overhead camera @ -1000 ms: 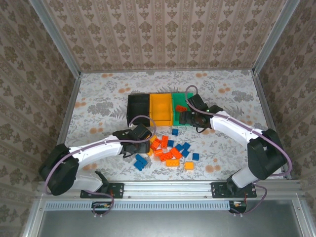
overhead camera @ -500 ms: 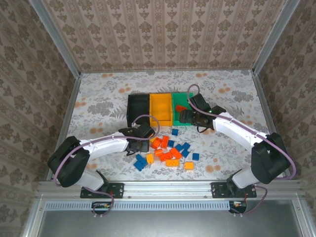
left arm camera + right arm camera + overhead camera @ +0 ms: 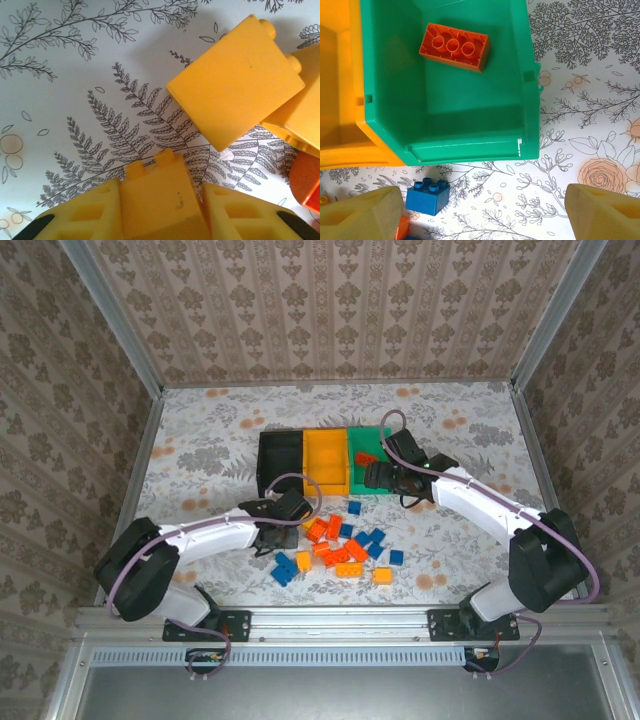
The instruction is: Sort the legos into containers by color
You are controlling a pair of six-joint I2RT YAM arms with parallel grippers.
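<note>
My left tool (image 3: 283, 528) is clamped on a yellow brick (image 3: 156, 195). In its wrist view both fingers (image 3: 85, 215) press flat against the brick's sides, studs pointing away from the tool. Just ahead of it and a little to the right lies a second yellow brick (image 3: 235, 82), tilted on the surface and apart from the held one. The edge of a red-orange piece (image 3: 306, 182) shows off to the tool's right.

My right tool (image 3: 482, 212) stands wide with nothing between its fingers (image 3: 362, 215). Directly ahead of it is the green bin (image 3: 527, 100), holding one red-orange brick (image 3: 454, 47) near the far wall. The yellow bin (image 3: 340, 145) touches the green one on the tool's left, and the black bin (image 3: 278, 462) is beyond that. A blue brick (image 3: 427, 196) sits just beside the tool's left finger, outside the bins.

The loose legos (image 3: 345, 548) are scattered between the two tools.

The surface (image 3: 200, 455) is a white cloth printed with grey ferns and orange blossoms. Walls (image 3: 330, 310) of beige damask wallpaper close it in on three sides, edged with an aluminium frame (image 3: 330, 622).
</note>
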